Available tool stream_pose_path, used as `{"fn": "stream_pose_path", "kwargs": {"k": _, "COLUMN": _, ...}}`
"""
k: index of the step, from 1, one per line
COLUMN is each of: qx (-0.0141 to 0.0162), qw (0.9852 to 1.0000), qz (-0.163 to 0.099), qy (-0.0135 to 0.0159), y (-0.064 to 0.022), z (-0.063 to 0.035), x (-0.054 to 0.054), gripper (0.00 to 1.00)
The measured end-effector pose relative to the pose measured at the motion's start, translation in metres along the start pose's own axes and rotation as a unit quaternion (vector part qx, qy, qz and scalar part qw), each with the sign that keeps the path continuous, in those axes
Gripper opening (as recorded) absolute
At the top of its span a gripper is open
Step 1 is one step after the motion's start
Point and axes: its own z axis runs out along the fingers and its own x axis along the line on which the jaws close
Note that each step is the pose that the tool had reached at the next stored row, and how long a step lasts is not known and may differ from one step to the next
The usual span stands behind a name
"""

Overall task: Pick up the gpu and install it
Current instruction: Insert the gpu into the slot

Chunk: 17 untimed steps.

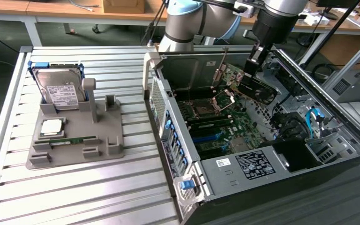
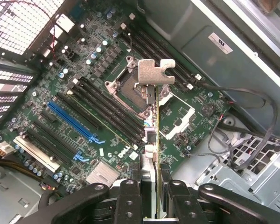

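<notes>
My gripper (image 1: 254, 74) hangs inside the open computer case (image 1: 167, 117) and is shut on the top edge of the gpu (image 1: 255, 89). The gpu is a dark card with a silver bracket strip, held tilted above the motherboard (image 1: 221, 126). In the wrist view the gpu (image 2: 157, 154) is seen edge-on between the black fingers (image 2: 130, 200), with its bent silver bracket tab (image 2: 155, 72) at the far end. Below it lie the motherboard's CPU socket (image 2: 130, 88), and off to one side a blue expansion slot (image 2: 70, 122). The card hangs clear of the board.
A grey fixture (image 1: 73, 140) on the slatted table (image 1: 73, 192) at the exterior view's left holds a hard drive (image 1: 60, 91), a processor (image 1: 52, 126) and a memory stick (image 1: 73, 139). Case walls, drive bays (image 1: 324, 145) and cables (image 2: 252, 140) surround the motherboard.
</notes>
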Motion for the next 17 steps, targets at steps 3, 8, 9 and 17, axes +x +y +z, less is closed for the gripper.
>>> {"fn": "stream_pose_path", "kwargs": {"k": 3, "qx": -0.0001, "qw": 1.0, "qz": -0.004, "qy": -0.0002, "y": 0.0, "z": 0.0, "x": 0.0, "gripper": 0.27}}
{"fn": "stream_pose_path", "kwargs": {"k": 8, "qx": -0.0003, "qw": 1.0, "qz": -0.01, "qy": -0.0004, "y": 0.0, "z": 0.0, "x": 0.0, "gripper": 0.27}}
{"fn": "stream_pose_path", "kwargs": {"k": 9, "qx": -0.0003, "qw": 0.9999, "qz": -0.011, "qy": -0.0004, "y": 0.0, "z": 0.0, "x": 0.0, "gripper": 0.27}}
{"fn": "stream_pose_path", "kwargs": {"k": 17, "qx": -0.0006, "qw": 0.9998, "qz": -0.021, "qy": -0.0008, "y": 0.0, "z": 0.0, "x": 0.0, "gripper": 0.27}}
